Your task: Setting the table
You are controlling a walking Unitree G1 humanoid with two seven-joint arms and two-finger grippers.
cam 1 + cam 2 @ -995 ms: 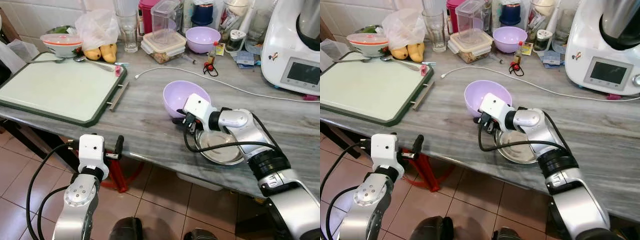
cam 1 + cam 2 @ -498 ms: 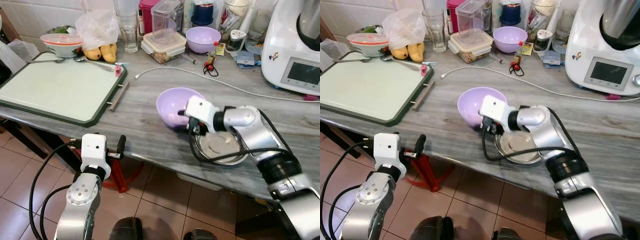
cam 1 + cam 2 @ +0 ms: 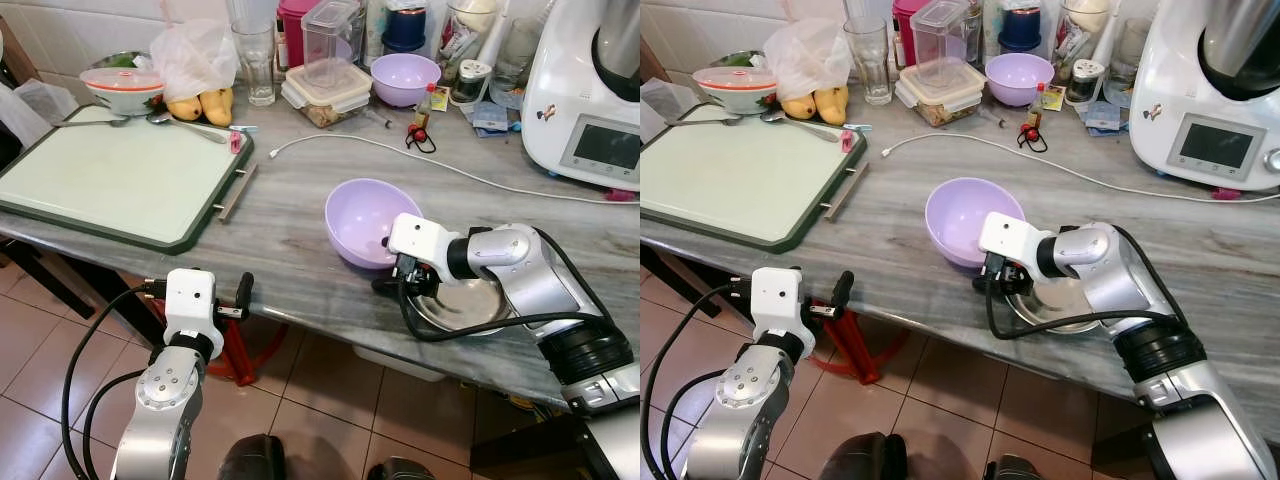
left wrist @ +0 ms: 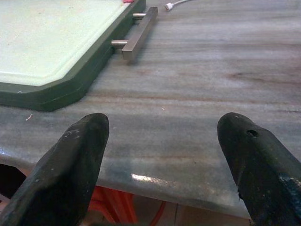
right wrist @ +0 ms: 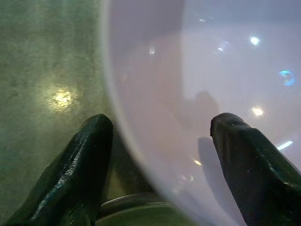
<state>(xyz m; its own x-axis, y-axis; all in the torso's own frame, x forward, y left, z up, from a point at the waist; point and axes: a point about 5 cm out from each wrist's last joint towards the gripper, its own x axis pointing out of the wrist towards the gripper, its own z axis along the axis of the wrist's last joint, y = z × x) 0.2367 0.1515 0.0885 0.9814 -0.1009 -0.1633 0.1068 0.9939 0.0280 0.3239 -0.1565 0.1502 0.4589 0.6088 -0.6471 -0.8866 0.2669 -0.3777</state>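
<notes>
A light purple bowl [image 3: 362, 220] sits upright on the grey marble counter [image 3: 280, 240], its right side against a shallow steel dish [image 3: 462, 306]. My right gripper [image 5: 162, 125] is at the bowl's near right rim. It is open, with one finger [image 5: 89, 155] outside the wall and the other finger [image 5: 244, 150] inside the bowl. My left gripper [image 4: 164, 125] is open and holds nothing. It hovers at the counter's front edge, near the corner of a green-rimmed tray [image 3: 120, 170].
Two spoons [image 3: 185, 125] lie at the tray's far edge. The back of the counter holds a glass [image 3: 258, 60], plastic containers [image 3: 325, 85], a second purple bowl [image 3: 404, 77] and a white appliance [image 3: 590, 90]. A white cable [image 3: 400, 150] runs across the counter behind the bowl.
The purple bowl was tilted up in my right gripper, swung left, then came back right. It now stands level on the counter, and the right arm has drawn back towards the front edge.
</notes>
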